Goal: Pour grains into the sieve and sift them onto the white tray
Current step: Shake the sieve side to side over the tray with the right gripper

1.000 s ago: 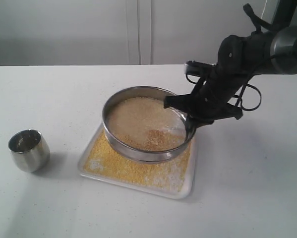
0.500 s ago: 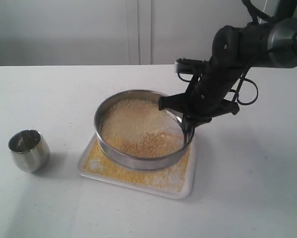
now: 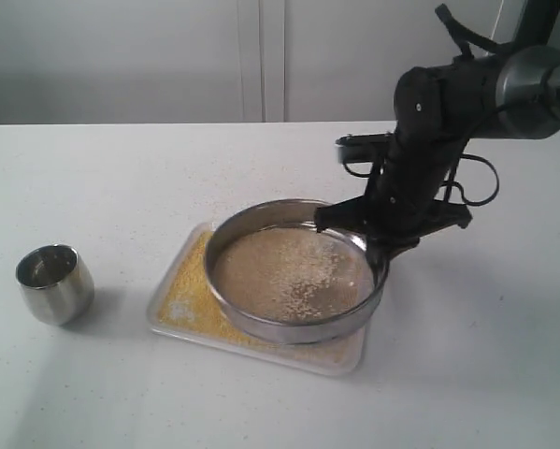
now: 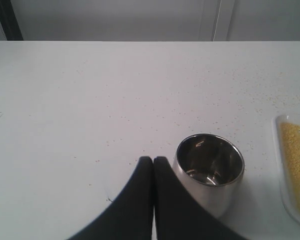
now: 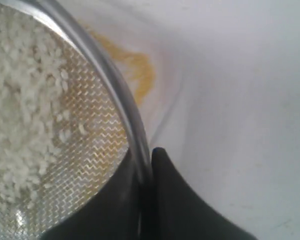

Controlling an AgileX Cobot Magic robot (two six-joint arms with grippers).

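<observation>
The sieve (image 3: 289, 330) has swung toward 5 o'clock and levelled off, hanging just above the white tray (image 3: 156, 313). The grains (image 3: 294, 271) lie thinner, so sifting looks well along. It is round with no long axis, mouth up. The right gripper (image 3: 375, 248) has its fingers clamped on the rim at 2 o'clock. The left gripper (image 4: 153, 165) has its fingers together, empty, over the bench (image 3: 121, 168).

The flat white rectangular tray (image 3: 156, 309) lies mostly hidden beneath the wide round steel sieve (image 3: 298, 327); the left wrist view crops the tray, the right wrist view the sieve.
</observation>
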